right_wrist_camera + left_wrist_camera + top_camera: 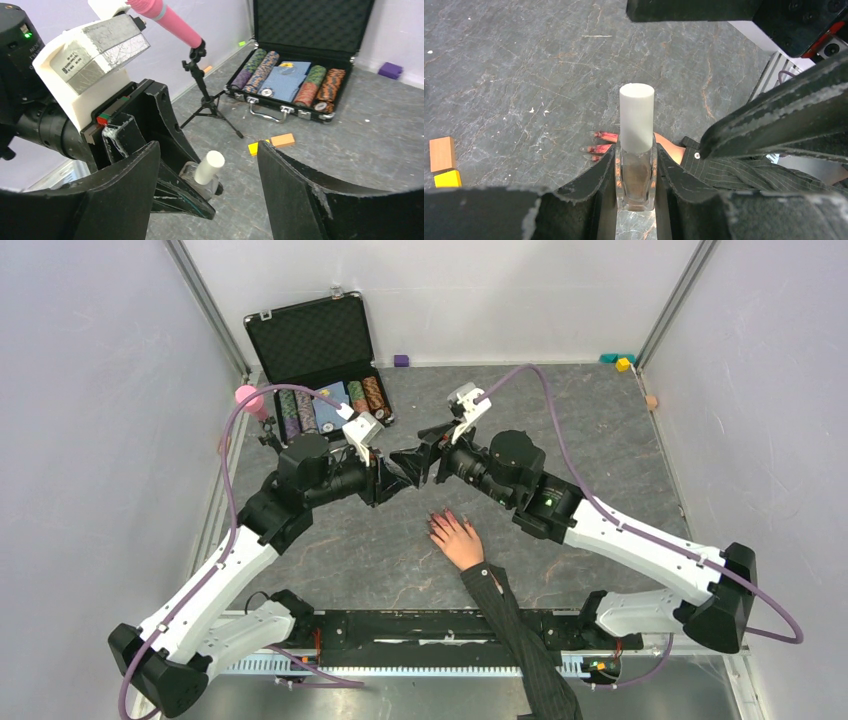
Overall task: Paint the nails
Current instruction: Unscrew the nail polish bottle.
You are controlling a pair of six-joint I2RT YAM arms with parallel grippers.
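A pale hand (458, 540) in a dark pinstriped sleeve lies flat on the grey table, its reddish-pink nails (437, 522) pointing away from the arm bases. My left gripper (398, 475) hovers beyond the hand, shut on a small clear bottle (636, 172) with a white cap (636, 117). In the left wrist view the nails (600, 142) show just behind the bottle. My right gripper (428, 452) faces the left one, and its open fingers stand on either side of the capped bottle (206, 171) without touching it. In its own view the right gripper (209, 146) holds nothing.
An open black case of poker chips (315, 370) stands at the back left, beside a pink microphone on a small tripod (248, 398). An orange block (442, 152) and a yellow block (447, 178) lie on the table. A purple block (401, 360) sits by the back wall.
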